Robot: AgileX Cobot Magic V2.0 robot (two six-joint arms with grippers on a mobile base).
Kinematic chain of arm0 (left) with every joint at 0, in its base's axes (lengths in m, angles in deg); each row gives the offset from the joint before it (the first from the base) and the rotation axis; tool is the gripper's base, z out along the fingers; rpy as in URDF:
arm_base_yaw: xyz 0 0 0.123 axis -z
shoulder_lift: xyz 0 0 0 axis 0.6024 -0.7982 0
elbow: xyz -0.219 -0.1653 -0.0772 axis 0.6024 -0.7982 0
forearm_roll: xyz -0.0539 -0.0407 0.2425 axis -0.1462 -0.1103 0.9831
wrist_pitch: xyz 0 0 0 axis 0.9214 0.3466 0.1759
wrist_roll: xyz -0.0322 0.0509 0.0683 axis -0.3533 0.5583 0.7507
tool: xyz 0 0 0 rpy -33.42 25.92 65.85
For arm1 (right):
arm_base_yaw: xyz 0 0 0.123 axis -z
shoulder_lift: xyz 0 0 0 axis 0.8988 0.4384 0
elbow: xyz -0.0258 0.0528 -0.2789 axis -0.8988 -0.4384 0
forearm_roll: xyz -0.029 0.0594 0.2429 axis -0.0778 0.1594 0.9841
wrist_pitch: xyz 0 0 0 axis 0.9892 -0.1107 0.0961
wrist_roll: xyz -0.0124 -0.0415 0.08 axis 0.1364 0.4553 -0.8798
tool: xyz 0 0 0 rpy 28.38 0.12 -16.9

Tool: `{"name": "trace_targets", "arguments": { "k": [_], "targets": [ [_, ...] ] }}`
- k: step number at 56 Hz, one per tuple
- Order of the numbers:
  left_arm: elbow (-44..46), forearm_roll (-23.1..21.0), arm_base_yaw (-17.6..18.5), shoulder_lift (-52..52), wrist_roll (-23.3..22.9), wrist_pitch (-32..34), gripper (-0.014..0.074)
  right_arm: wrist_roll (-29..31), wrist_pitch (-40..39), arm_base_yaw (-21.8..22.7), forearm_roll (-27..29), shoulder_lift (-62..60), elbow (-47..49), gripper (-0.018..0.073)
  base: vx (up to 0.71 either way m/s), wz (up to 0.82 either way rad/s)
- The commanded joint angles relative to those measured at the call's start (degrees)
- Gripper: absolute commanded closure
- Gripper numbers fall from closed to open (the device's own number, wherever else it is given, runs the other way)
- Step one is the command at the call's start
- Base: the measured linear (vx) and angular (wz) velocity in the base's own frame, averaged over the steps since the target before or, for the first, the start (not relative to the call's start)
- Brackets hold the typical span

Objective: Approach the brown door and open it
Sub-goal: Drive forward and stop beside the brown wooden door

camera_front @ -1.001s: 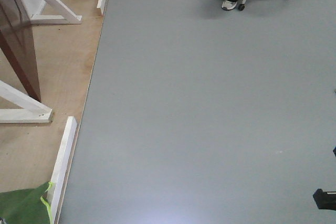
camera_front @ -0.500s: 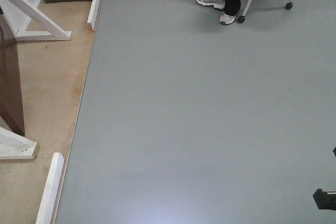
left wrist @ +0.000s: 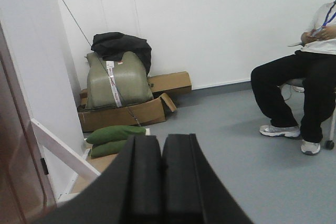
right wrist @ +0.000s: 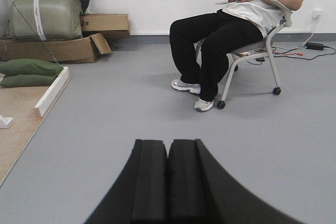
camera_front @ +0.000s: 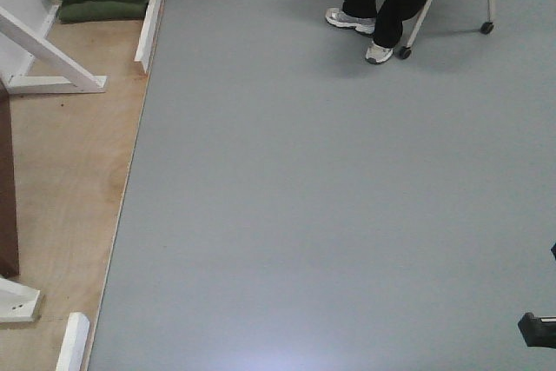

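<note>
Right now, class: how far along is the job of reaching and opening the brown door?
Done: the brown door is close, at the front view's left edge. In hand: nothing; the left gripper and right gripper are shut, empty and off the door. Left: face it, reach it, open it.

brown door point(camera_front: 7, 188) mostly cut off at left, seated person point(right wrist: 231, 24) head cropped

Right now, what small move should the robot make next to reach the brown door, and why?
Probably rotate the base leftward. The brown door shows only as a narrow strip at the far left edge of the front view, while grey floor fills the middle. The left gripper and right gripper are both shut and touch nothing.
</note>
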Motion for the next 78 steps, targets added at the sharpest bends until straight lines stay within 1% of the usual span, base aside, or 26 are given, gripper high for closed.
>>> {"name": "trace_targets", "arguments": {
  "k": [1, 64, 73, 78],
  "targets": [
    [1.03, -0.32, -0.11, 0.84, -0.15, 4.87, 0.0603, 0.36, -4.67, -0.12, -0.15, -0.85, -0.29, 0.0559, 0.35, 0.01],
    [1.03, -0.32, 0.09, 0.85, -0.15, 4.87, 0.0603, 0.36, -4.67, 0.03, -0.15, -0.85, -0.29, 0.0559, 0.27, 0.04],
    [1.03, -0.32, 1.24, 0.85, -0.15, 4.87, 0.0603, 0.36, -4.67, -0.05, -0.15, -0.85, -0.29, 0.0559, 0.21, -0.02],
    [1.03, -0.32, 1.19, 0.85, -0.15, 4.87, 0.0603, 0.36, -4.67, -0.03, -0.15, -0.8, -0.29, 0.0559, 0.18, -0.02]
  ]
}}
